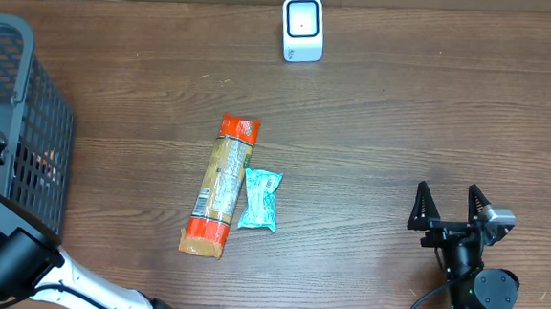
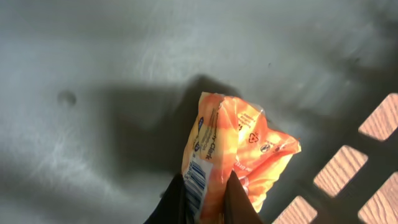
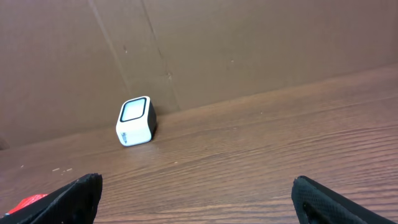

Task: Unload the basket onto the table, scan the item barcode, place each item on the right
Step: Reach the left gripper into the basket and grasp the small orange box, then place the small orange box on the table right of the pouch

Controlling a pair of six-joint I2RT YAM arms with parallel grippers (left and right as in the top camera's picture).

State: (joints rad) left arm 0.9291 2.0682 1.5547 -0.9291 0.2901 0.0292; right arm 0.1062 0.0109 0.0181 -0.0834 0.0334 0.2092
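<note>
**Task status: early stage, pick-up.**

1. The left gripper [image 2: 204, 182] is inside the basket [image 1: 12, 71]. Its jaws are shut on the lower edge of an orange pouch [image 2: 242, 146]. This pouch is the item in hand.
2. The pouch lies against the grey basket floor. Whether it is lifted clear cannot be told from the wrist view.
3. A blue-and-white striped panel, probably the barcode [image 2: 196, 176], sits between the fingertips. The grip may partly cover it.
4. The right gripper [image 1: 450, 199] stands fully open and holds nothing. It is raised above the right side of the table [image 1: 402, 114], well apart from every item.
5. The scanner [image 1: 302, 28] stands at the far edge of the table, its window facing the arms. Nothing is in front of it.
6. A long pack [image 1: 222, 185] and a teal pack [image 1: 260, 200] lie side by side at mid-table, touching or nearly so.

**Done:** grasp on the pouch.

**Left, by judgement:** lift the pouch out of the basket, carry it to the scanner, and turn the striped panel toward the window. No scan is made yet.
</note>
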